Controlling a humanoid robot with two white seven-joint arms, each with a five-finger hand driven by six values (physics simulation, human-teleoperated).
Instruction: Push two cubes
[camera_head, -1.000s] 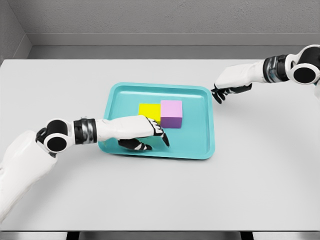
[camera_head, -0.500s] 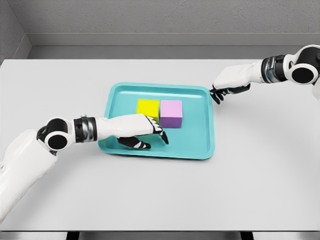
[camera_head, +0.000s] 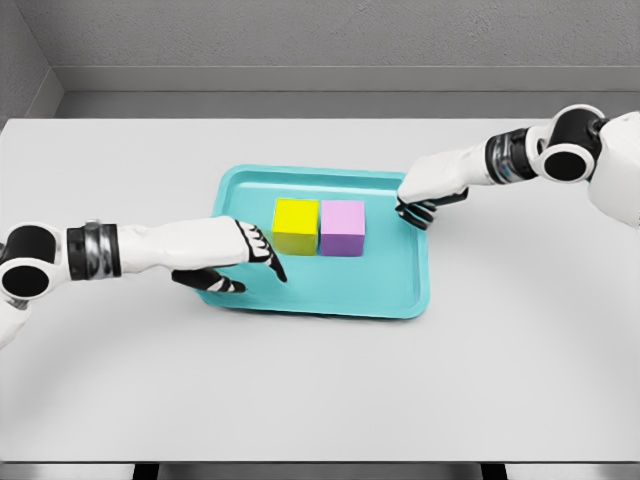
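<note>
A yellow cube (camera_head: 296, 225) and a pink cube (camera_head: 343, 227) stand side by side, touching, in the middle of a teal tray (camera_head: 392, 290). My left hand (camera_head: 247, 262) hovers over the tray's left rim, a short way left of the yellow cube, fingers extended and holding nothing. My right hand (camera_head: 420, 207) is over the tray's right rim, right of the pink cube with a gap between them, fingers relaxed and empty.
The tray lies on a white table (camera_head: 520, 330). A grey wall runs behind the table's far edge.
My left hand has pulled back to the left, off the yellow cube to the tray's left rim. My right hand has moved left and down onto the tray's right rim.
</note>
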